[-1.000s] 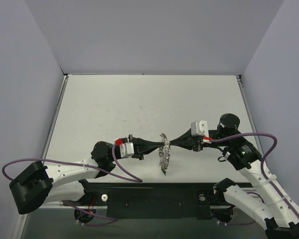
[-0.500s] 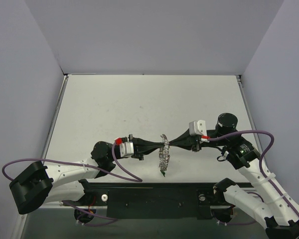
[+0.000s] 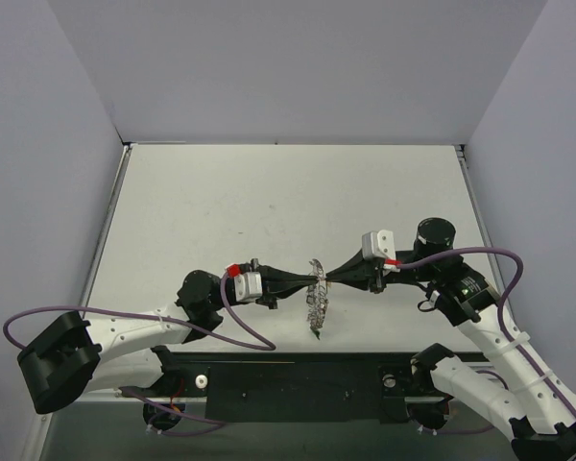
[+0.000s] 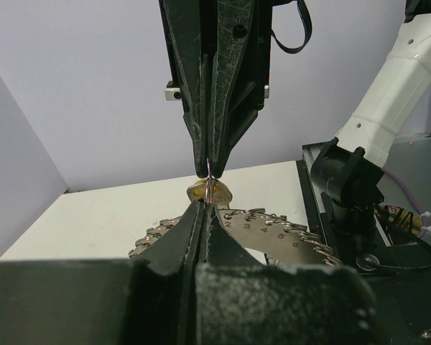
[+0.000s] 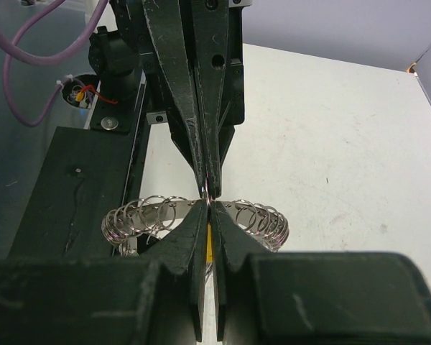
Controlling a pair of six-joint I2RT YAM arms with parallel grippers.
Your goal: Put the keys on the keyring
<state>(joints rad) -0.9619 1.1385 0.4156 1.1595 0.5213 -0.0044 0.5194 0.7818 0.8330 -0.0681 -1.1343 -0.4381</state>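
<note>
left tool pinches the keyring, right tool pinches it too, near the yellow key; next it likely needs careful threading on.

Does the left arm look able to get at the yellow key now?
Probably not yet: the left gripper is shut on the keyring, tip to tip with the right gripper; the yellow key sits just beyond its closed tips.

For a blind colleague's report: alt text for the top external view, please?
The left tool and right tool meet tip to tip over a white table, both shut on the keyring between them. A green key hangs at its lower edge.
</note>
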